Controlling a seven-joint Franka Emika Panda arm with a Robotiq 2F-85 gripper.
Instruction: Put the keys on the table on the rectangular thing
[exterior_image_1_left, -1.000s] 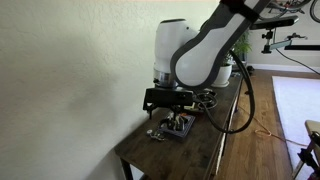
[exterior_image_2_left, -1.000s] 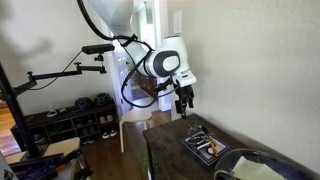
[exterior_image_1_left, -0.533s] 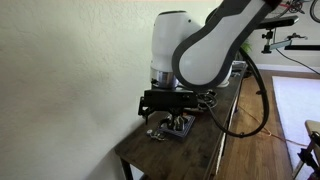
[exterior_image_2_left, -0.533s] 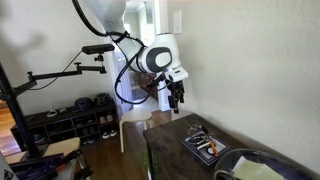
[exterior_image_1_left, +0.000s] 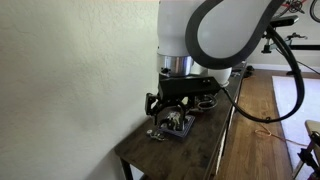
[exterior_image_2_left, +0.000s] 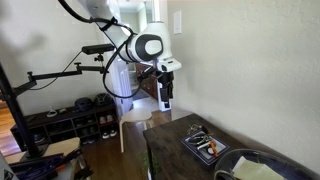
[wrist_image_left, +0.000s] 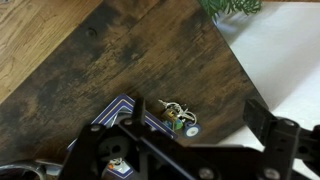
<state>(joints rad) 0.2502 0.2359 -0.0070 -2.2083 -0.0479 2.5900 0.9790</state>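
Note:
The dark wooden table (exterior_image_1_left: 203, 150) (exterior_image_2_left: 168, 150) (wrist_image_left: 150, 50) stands against a pale wall. The small dark rectangular tray (exterior_image_1_left: 181, 131) (exterior_image_2_left: 205, 152) (wrist_image_left: 113, 107) lies near its end. The keys (exterior_image_1_left: 157, 132) (exterior_image_2_left: 197, 131) (wrist_image_left: 177, 114) lie just beside the tray, on the wood, with a round blue tag. My gripper (exterior_image_1_left: 170, 104) (exterior_image_2_left: 165, 99) (wrist_image_left: 185, 150) hangs above the table, clear of the tray. It is open and empty, with its fingers wide apart.
A round dark dish (exterior_image_2_left: 256, 166) sits further along the table. A plant (wrist_image_left: 235, 5) stands at the far end. The wall runs along one long side of the table. A camera stand (exterior_image_2_left: 60, 75) and a shoe rack (exterior_image_2_left: 70, 115) stand on the wood floor.
The arm has swung sideways away from the wall and the tray, its wrist turning. The gripper stays open and empty. The keys and tray have not moved.

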